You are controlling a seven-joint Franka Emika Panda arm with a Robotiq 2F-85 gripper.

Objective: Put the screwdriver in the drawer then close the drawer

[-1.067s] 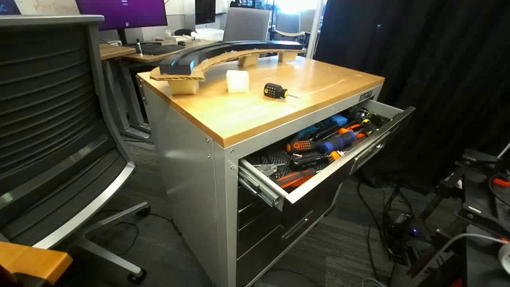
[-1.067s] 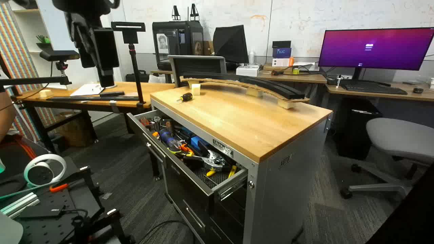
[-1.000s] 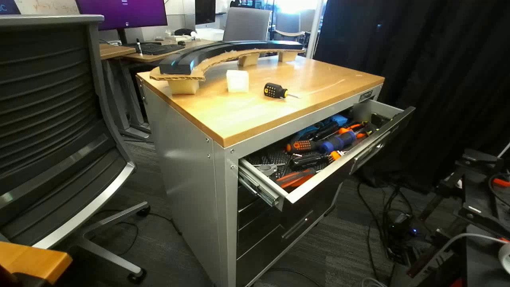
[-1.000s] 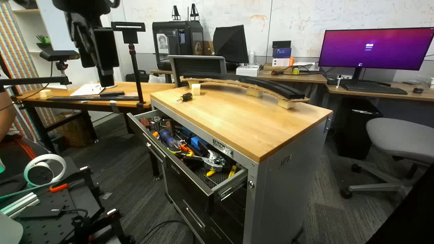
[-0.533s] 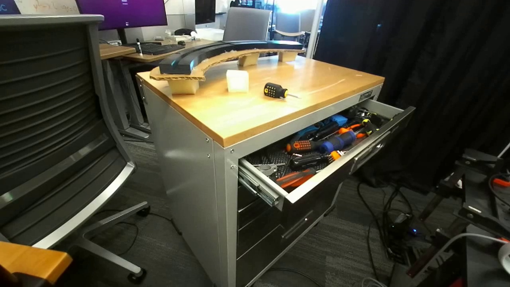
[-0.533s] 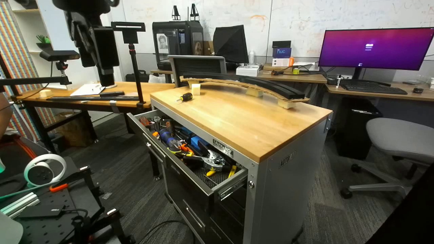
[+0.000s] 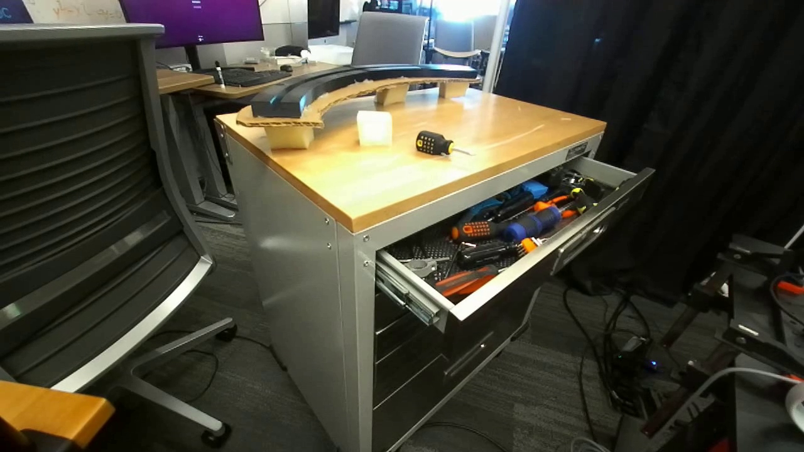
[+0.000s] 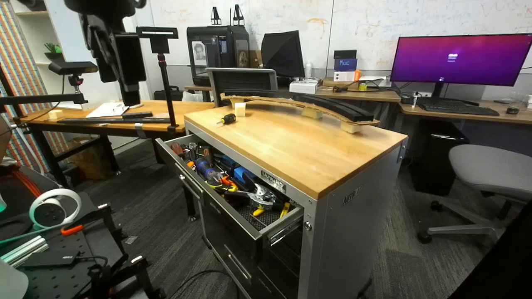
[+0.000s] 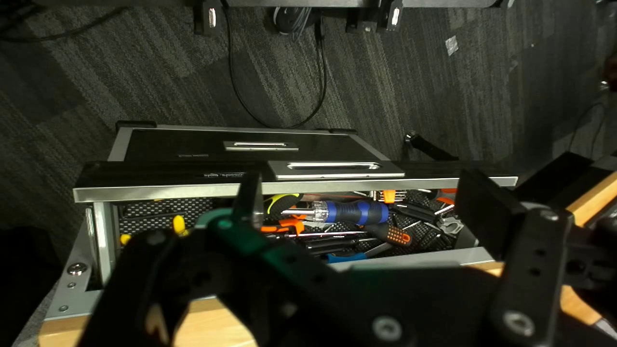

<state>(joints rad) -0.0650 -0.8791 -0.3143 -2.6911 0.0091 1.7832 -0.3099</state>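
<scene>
One screwdriver lies on the tabletop, drawer pulled out, jaws spread.

On the wooden tabletop the screwdriver lies on its side, black-and-yellow handle to the left, blade to the right, apart from the pale block at its left. Farther back, a curved black bar on cardboard rests on pale supports. At the near right the drawer stands pulled out; inside, a blue grip lies beside an orange-and-black handle, with red-and-black handles at the near left end. A black curtain hangs at the far right.
</scene>
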